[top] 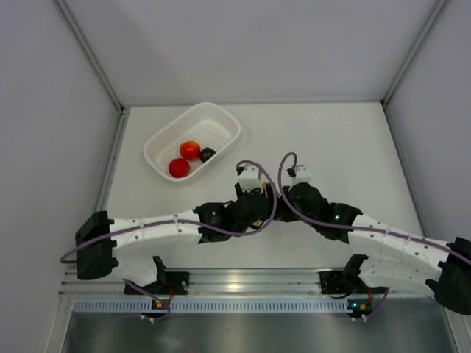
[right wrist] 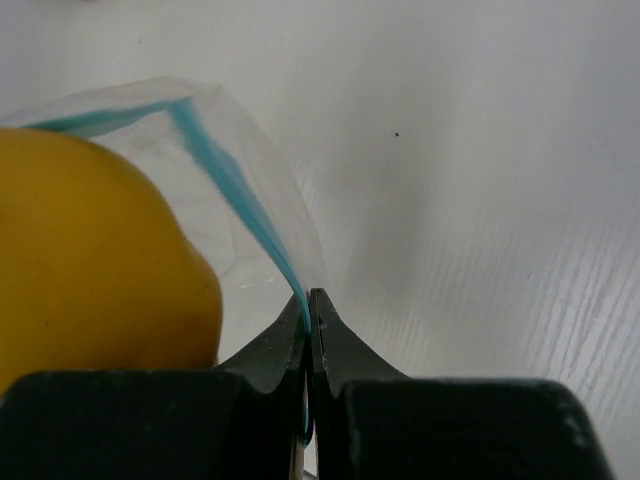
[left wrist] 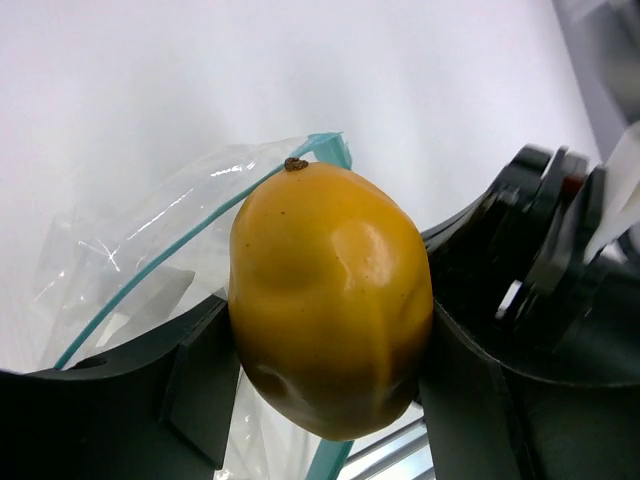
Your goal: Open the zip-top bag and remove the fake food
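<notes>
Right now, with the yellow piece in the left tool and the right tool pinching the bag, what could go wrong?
1. The yellow piece is glossy and rounded, clamped only at its sides by the left tool; it might slip on the way to the basket.
2. The right tool pinches the bag only by its zip strip, at its very tips, so the bag may pull free if the film drags along.

White perforated basket: located on the white table, toward the far left corner, set at an angle. Grey walls enclose the table. Aluminium rail: along the near edge.
</notes>
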